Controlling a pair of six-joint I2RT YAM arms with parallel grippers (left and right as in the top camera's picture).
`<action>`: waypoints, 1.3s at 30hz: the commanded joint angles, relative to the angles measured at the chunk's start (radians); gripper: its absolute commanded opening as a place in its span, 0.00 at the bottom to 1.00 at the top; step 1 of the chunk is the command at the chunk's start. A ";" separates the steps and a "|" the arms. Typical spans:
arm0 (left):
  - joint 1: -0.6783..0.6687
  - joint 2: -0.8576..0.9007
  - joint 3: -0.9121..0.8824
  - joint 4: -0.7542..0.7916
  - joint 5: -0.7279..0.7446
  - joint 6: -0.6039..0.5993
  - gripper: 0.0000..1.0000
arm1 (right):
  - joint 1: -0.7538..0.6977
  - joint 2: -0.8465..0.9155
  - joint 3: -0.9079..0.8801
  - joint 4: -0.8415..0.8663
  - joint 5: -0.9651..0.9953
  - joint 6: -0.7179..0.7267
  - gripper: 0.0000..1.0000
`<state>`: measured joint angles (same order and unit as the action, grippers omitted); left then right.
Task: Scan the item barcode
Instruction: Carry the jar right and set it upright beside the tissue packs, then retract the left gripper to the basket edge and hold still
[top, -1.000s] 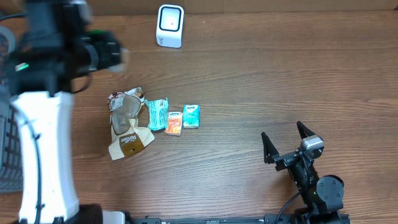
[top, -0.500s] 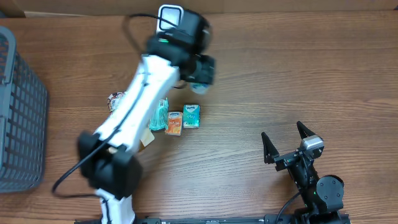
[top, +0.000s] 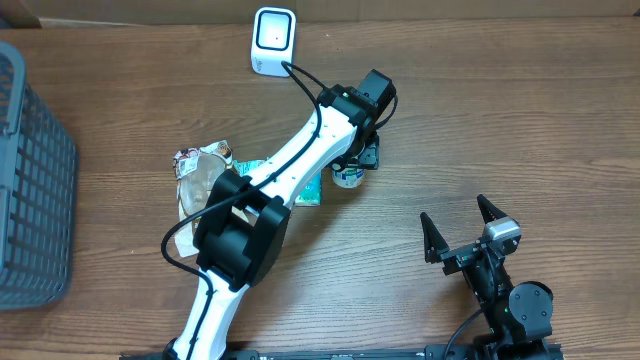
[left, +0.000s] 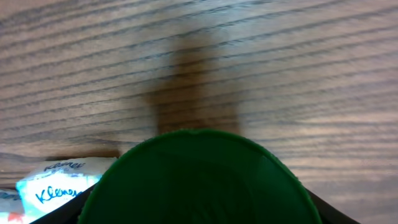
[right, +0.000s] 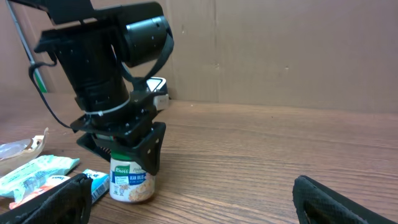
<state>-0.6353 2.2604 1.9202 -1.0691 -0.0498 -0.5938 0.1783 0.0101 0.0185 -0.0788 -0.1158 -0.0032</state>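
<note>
A small Knorr jar (top: 349, 177) with a green lid stands on the wooden table, right of the tissue packs. My left gripper (top: 354, 163) comes down on it from above and is shut on the lid. In the right wrist view its black fingers clasp the top of the jar (right: 131, 177). The green lid (left: 199, 183) fills the bottom of the left wrist view. The white barcode scanner (top: 273, 40) stands at the back edge, well behind the jar. At the front right my right gripper (top: 455, 215) rests open, with nothing between its fingers.
Several small tissue packs (top: 308, 195) and a crumpled brown bag (top: 200, 172) lie left of the jar, partly under the left arm. A grey mesh basket (top: 30, 180) stands at the far left. Bare wood lies between the jar and my right gripper.
The left arm has swung from the far left, past the scanner, to the table's middle. The jar now stands on the wood in its grip. The right arm has not moved.
</note>
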 joint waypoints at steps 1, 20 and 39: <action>-0.005 0.008 0.005 0.000 -0.002 -0.064 0.73 | 0.005 -0.007 -0.010 0.006 0.003 0.002 1.00; 0.050 -0.179 0.016 -0.031 0.116 0.113 0.86 | 0.005 -0.007 -0.010 0.006 0.003 0.002 1.00; 0.698 -0.572 0.014 -0.308 0.262 0.510 1.00 | 0.005 -0.007 -0.010 0.006 0.003 0.002 1.00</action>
<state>-0.0509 1.6917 1.9266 -1.3548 0.1646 -0.1749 0.1783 0.0101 0.0185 -0.0784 -0.1154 -0.0032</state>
